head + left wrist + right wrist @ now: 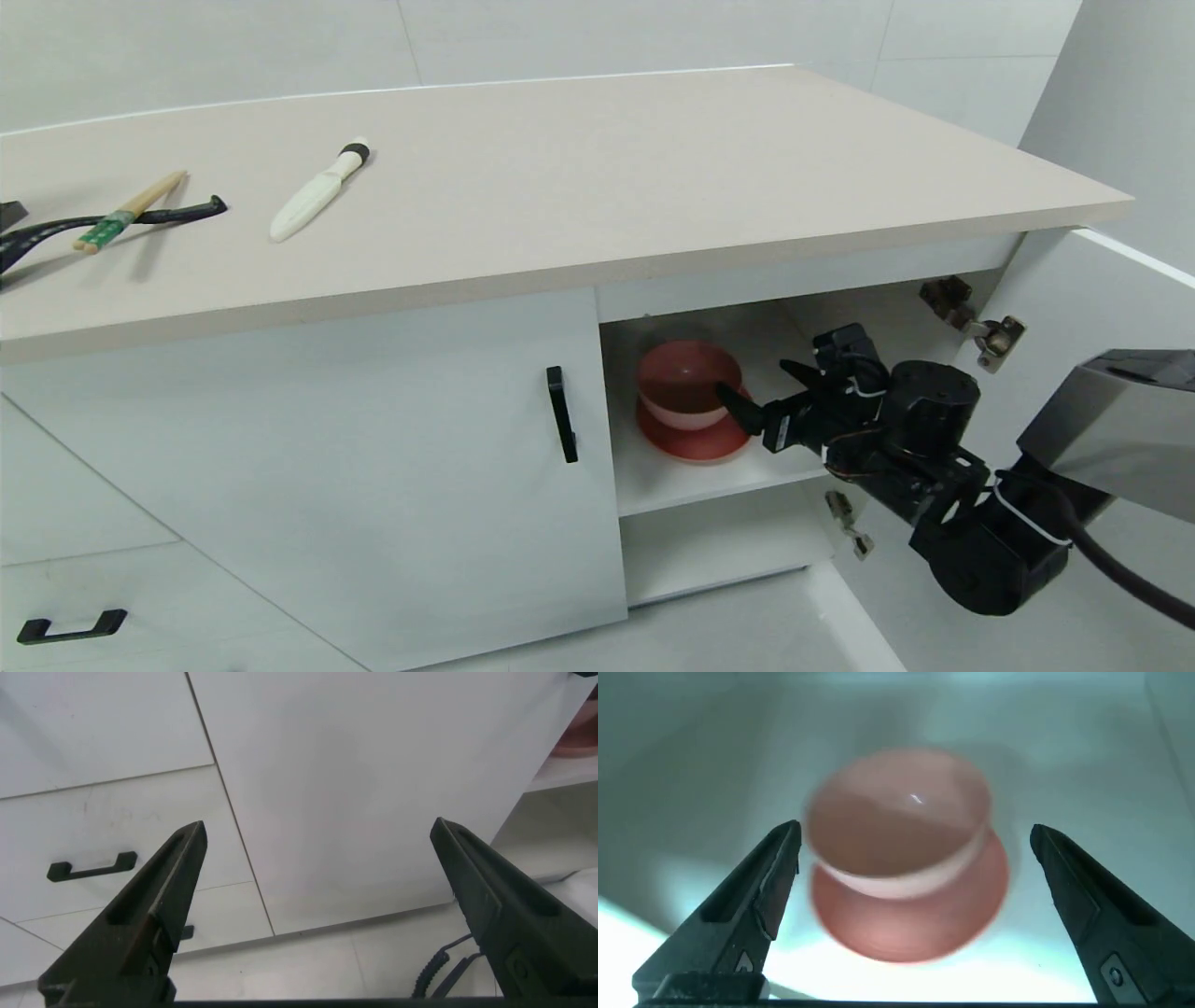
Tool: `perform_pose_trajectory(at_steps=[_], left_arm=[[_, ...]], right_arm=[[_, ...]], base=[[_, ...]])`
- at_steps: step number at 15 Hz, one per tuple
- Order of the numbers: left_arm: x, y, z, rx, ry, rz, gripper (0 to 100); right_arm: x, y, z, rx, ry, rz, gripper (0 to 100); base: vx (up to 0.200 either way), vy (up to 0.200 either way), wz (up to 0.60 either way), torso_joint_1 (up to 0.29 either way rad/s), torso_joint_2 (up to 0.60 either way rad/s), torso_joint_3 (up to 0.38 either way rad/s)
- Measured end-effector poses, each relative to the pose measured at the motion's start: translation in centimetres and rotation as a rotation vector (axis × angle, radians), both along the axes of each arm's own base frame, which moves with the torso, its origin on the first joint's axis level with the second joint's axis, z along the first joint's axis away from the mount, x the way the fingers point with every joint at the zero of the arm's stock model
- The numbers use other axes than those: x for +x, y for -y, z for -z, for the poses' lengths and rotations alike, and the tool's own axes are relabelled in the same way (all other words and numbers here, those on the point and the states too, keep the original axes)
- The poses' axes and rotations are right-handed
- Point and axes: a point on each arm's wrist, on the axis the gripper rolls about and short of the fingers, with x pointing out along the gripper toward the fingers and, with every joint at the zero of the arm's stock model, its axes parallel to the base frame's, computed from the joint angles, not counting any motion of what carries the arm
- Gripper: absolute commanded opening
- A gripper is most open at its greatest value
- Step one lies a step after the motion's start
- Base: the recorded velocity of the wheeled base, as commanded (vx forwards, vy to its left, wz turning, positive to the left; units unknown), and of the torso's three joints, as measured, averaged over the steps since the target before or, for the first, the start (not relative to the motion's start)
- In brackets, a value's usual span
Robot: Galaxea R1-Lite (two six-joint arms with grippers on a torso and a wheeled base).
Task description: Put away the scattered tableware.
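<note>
The red bowl [684, 383] sat upright on the red plate [695, 446], and both stood on the upper shelf [691, 483] of the under-counter cabinet, whose right-hand door [1083, 308] was swung open. The right gripper [764, 387] was positioned at the cabinet opening, just in front of the bowl, with its jaws spread wide and nothing clamped between them. Whether a fingertip touched the bowl could not be determined. In the right wrist view, the bowl [896, 812] and plate [906, 929] lay beyond the two parted fingers. The left gripper [318, 829] was also fully open and empty, facing the closed cabinet door [374, 793] and a drawer handle [92, 867]. On the countertop [607, 177], a pair of chopsticks [131, 211] lay across a black utensil handle [177, 215]. A white knife with a black band [317, 191] lay near them, apart.
</note>
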Motion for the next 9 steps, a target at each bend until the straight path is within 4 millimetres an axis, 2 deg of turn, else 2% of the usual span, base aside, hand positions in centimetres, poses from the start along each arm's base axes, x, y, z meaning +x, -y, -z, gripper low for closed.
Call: perform_pose_trajectory(at_steps=[4, 9], left_arm=[[0.0, 0.0, 0.0, 0.0, 0.0, 0.0, 100], [0.0, 0.0, 0.0, 0.0, 0.0, 0.0, 100]], right_arm=[[-3.7, 0.5, -0.9, -0.022, 0.025, -0.023, 100], [-8.9, 3.2, -1.6, -0.148, 0.027, 0.01, 100]], base=[[0.0, 0.0, 0.0, 0.0, 0.0, 0.0], [0.0, 0.0, 0.0, 0.0, 0.0, 0.0]])
